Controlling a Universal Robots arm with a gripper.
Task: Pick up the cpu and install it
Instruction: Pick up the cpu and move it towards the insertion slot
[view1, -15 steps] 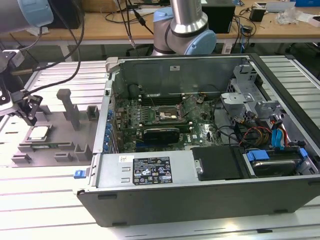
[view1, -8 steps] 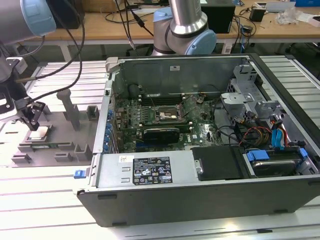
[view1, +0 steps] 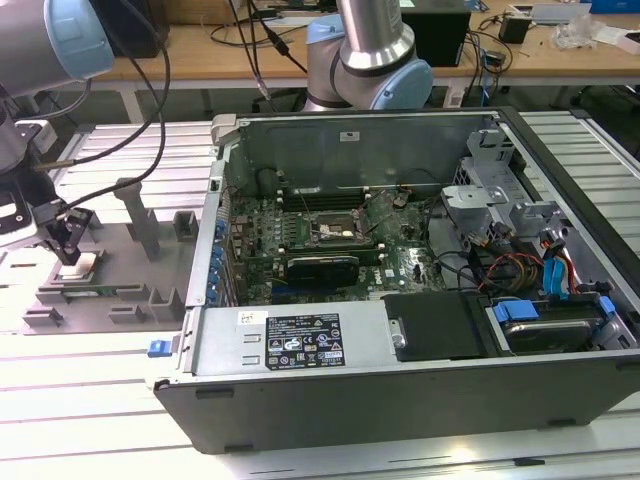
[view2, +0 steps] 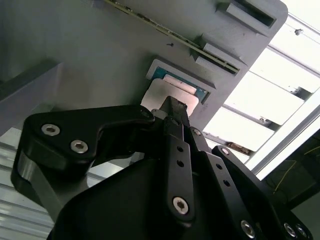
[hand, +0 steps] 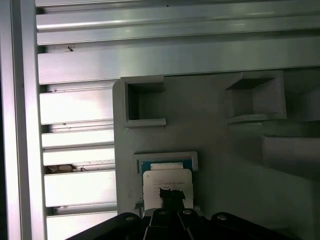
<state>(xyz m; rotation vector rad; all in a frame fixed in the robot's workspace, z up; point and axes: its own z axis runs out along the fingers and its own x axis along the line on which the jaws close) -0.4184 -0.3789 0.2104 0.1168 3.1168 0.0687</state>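
Black pincer (view2: 171, 105), tips pressed together to a single point, nothing pinched between them. Hangs straight over the cpu (view2: 157, 95), tip on or just above the silver top. Cannot tell from either wrist view whether touching.

Lies flat there, silver side up, in a shallow pocket (hand: 192, 159) of the grey fixture plate (hand: 220, 165). Shows a green edge along one side, close against the pocket's raised lip.

Judged light, thin and stiff, with no sag or flex to allow for. Smooth metal on top, so probably slippery under hard tips and poor for any hold from above. Likely fragile on the hidden underside and at the corners, so best kept level and never dragged. Best taken by two opposite edges, low on the rim, with a gentle squeeze. Needs a spread wider than the cpu for that, and some room beside the pocket lip, seemingly tight on at least one side.

Beyond the plate, in the exterior view: a slatted aluminium table (view1: 100, 420). Toward the exterior view's right, an open computer case (view1: 400, 400) with the motherboard (view1: 300, 225) inside, well apart from the cpu. Not yet lifted, not yet installed.
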